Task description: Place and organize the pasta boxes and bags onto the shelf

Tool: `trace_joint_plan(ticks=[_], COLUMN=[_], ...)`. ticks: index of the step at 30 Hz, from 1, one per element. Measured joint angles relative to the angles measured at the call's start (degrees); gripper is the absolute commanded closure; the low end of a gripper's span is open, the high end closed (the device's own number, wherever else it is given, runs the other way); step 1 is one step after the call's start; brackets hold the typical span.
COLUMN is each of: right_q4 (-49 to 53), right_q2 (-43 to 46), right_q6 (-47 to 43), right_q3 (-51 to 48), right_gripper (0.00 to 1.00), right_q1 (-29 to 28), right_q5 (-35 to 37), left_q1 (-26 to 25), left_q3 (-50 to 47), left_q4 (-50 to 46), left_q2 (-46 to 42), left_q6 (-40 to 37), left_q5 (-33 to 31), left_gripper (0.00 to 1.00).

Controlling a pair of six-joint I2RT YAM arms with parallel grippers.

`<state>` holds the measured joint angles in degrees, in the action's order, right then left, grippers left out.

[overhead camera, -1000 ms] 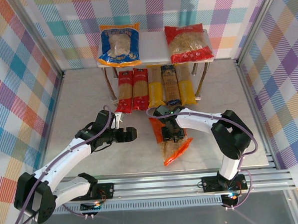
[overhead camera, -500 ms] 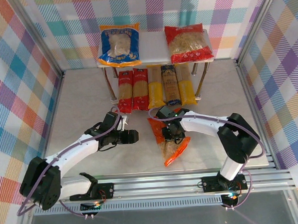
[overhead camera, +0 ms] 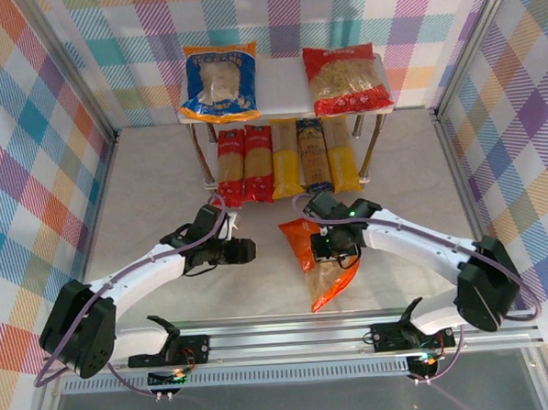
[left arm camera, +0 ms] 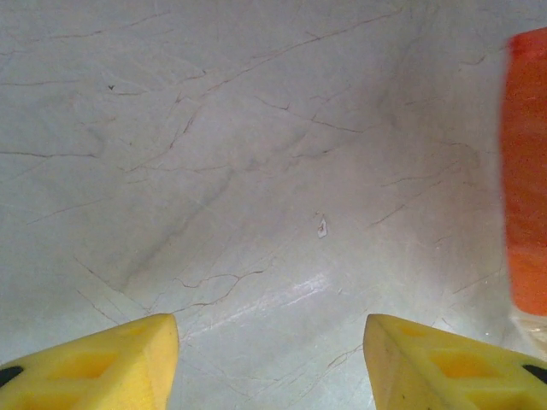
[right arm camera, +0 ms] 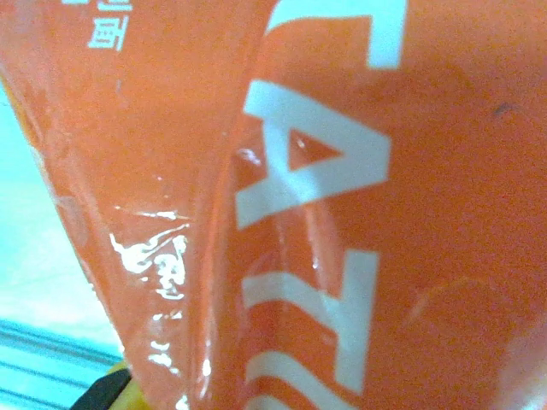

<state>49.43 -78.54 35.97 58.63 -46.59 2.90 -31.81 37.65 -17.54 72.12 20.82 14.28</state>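
1. Spanning my overhead feed: the table [overhead camera: 153, 175], pale and marbled, with checked panels [overhead camera: 31, 135] on three sides.
2. Shelf [overhead camera: 282, 87], two tiers of pale boards on thin legs. It stands at the far side of the table, roughly centred.
3. Blue-and-red bag [overhead camera: 218, 81], lying flat on the left end of the top tier with its near end at the board's front edge.
4. Red bag [overhead camera: 345, 78], lying flat on the right end of the top tier, well apart from the blue-and-red bag, with bare board between them.
5. Orange bag [overhead camera: 321, 262], in front of the shelf and right of centre, lengthways with one end toward the shelf. It does not rest fully on the table. My right wrist feed shows its film [right arm camera: 342, 213] up close, creased into an upright fold. My left wrist feed shows its edge [left arm camera: 526, 171] at the right margin.
6. Pasta boxes, five on the lower tier, side by side with near ends toward the arms. From the left: red box [overhead camera: 230, 166], second red box [overhead camera: 258, 162], yellow box [overhead camera: 285, 158], dark blue box [overhead camera: 314, 155], second yellow box [overhead camera: 341, 154].
7. Right gripper [overhead camera: 336, 248], set on the upper part of the orange bag and clamped on its film.
8. Left gripper [overhead camera: 244, 251] [left arm camera: 272, 342], just left of the orange bag and apart from it. Its yellow fingertips [left arm camera: 111, 359] are spread with bare table between them, grasping nothing.
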Motion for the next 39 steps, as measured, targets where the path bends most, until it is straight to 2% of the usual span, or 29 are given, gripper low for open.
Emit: trace_joint_plan(ticks=[10,15,21,29,39], right_q4=[8.07,11.76,11.61,6.88,2.51], right_q2=[9.11,12.02,10.64,1.73,-19.63], right_q6=[0.39,-1.18,-5.79,-14.01,-25.83], right_q3=[5.99,16.85,33.00,54.36,81.48], right_gripper=[1.00,1.00,1.00,1.00,1.00], right_q1=[-1.09,-1.51,-1.51,-1.51,-1.01], right_q5=[-1.73,-2.36,-2.99,1.29,10.64], left_q1=[-0.24,-0.81,-1.44,-1.55,-1.55], left_q3=[0.00,0.00,0.90,2.45,3.39], left_q4=[-0.02,-0.07,-0.55,-2.01,-3.52], left_q2=[0.28,0.28,0.20,-1.95,-3.54], left_q6=[-0.02,-0.04,-0.04,-0.07,-0.70], left_q5=[-0.92,-1.51,-1.55,-1.55,-1.92], left_gripper=[0.42,0.42,0.42,0.42,0.42])
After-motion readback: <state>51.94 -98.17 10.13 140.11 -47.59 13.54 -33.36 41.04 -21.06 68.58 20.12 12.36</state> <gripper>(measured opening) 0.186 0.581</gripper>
